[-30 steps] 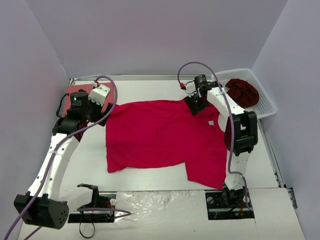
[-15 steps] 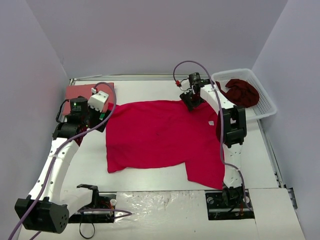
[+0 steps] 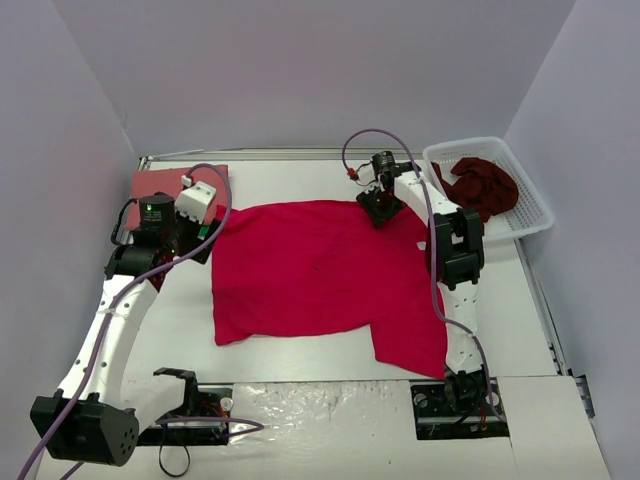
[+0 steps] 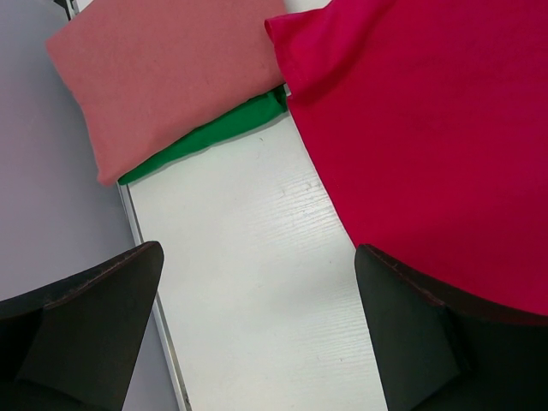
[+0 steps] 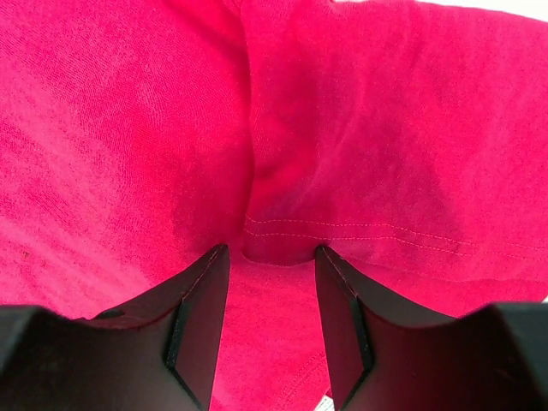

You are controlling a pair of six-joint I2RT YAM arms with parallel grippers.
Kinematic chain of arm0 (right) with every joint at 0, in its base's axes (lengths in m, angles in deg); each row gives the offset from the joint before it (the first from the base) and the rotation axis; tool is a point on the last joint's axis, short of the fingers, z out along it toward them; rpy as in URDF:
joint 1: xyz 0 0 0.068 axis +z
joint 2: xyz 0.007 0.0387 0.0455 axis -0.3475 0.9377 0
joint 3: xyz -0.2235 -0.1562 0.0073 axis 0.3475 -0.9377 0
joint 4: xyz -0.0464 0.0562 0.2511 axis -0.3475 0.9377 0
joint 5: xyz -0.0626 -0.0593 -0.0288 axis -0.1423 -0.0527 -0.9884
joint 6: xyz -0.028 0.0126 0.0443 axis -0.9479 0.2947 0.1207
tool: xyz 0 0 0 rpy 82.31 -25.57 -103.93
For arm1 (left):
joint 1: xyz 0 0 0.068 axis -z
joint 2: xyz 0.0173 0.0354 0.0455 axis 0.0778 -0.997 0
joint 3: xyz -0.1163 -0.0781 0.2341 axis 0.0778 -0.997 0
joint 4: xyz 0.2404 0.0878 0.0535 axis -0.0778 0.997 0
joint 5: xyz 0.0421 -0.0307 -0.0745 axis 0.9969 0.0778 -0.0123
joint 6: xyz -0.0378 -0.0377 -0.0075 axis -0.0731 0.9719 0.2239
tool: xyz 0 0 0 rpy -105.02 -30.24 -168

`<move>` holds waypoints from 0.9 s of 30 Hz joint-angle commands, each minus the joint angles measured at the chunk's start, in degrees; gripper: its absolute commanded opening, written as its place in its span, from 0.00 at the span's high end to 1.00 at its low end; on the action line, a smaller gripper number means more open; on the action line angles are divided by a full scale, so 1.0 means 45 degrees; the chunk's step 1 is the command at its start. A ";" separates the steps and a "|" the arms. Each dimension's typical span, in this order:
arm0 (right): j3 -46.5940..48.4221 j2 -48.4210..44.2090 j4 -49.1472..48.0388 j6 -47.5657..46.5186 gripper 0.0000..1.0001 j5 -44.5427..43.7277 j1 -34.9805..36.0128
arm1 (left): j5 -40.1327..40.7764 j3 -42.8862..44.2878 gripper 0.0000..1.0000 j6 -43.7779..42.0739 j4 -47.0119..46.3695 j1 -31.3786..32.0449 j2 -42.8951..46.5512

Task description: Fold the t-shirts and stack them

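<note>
The bright crimson t-shirt (image 3: 320, 270) lies spread across the middle of the table, with a small white label (image 3: 422, 245) near its right side. My right gripper (image 3: 379, 207) is down on its far edge. In the right wrist view its jaws stand partly apart (image 5: 271, 253), a stitched hem fold bunched between the tips. A folded salmon-red t-shirt (image 3: 160, 185) lies at the back left. The dark maroon t-shirt (image 3: 486, 186) is crumpled in the basket. My left gripper (image 4: 257, 257) hangs wide open over bare table beside the crimson sleeve (image 4: 300, 51).
A white lattice basket (image 3: 530, 215) stands at the back right corner. Something green (image 4: 214, 128) pokes out from under the salmon-red t-shirt (image 4: 163, 77). The table's left rim (image 4: 158, 325) runs close by my left finger. Both arm bases sit at the near edge.
My right gripper has slid left along the crimson shirt's far edge; the shirt barely shifted. My left arm drew back slightly, uncovering more of the salmon-red shirt.
</note>
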 commanded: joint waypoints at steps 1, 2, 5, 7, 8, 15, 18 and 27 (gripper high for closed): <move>0.0348 0.0139 0.0452 -0.0094 0.59 -0.0160 0.0123 | -0.0128 -0.0014 0.06 0.0166 -0.0171 -0.0083 0.0044; 0.0348 0.0159 0.0452 -0.0113 0.60 -0.0199 0.0124 | -0.0128 -0.0033 0.06 0.0166 -0.0151 -0.0103 0.0044; 0.0348 0.0179 0.0433 -0.0133 0.62 -0.0277 0.0124 | -0.0167 -0.0072 0.06 0.0166 -0.0171 -0.0084 0.0044; 0.0387 0.0179 0.0433 -0.0113 0.67 -0.0316 0.0124 | -0.0187 -0.0111 0.06 0.0146 -0.0171 -0.0103 0.0063; 0.0387 0.0140 0.0413 -0.0094 0.73 -0.0355 0.0124 | -0.0187 -0.0131 0.06 0.0146 -0.0190 -0.0103 0.0063; 0.0212 -0.0250 0.0433 -0.0074 0.88 -0.0472 0.0124 | -0.0324 -0.0228 0.06 0.0107 -0.0229 -0.0103 0.0102; 0.0055 -0.0484 0.0413 -0.0113 0.92 -0.0512 0.0085 | -0.0440 -0.0345 0.06 0.0088 -0.0249 -0.0103 0.0161; -0.0160 -0.1109 0.0452 -0.0094 1.00 -0.0726 0.0026 | -0.0714 -0.0463 0.06 0.0088 -0.0288 -0.0103 0.0278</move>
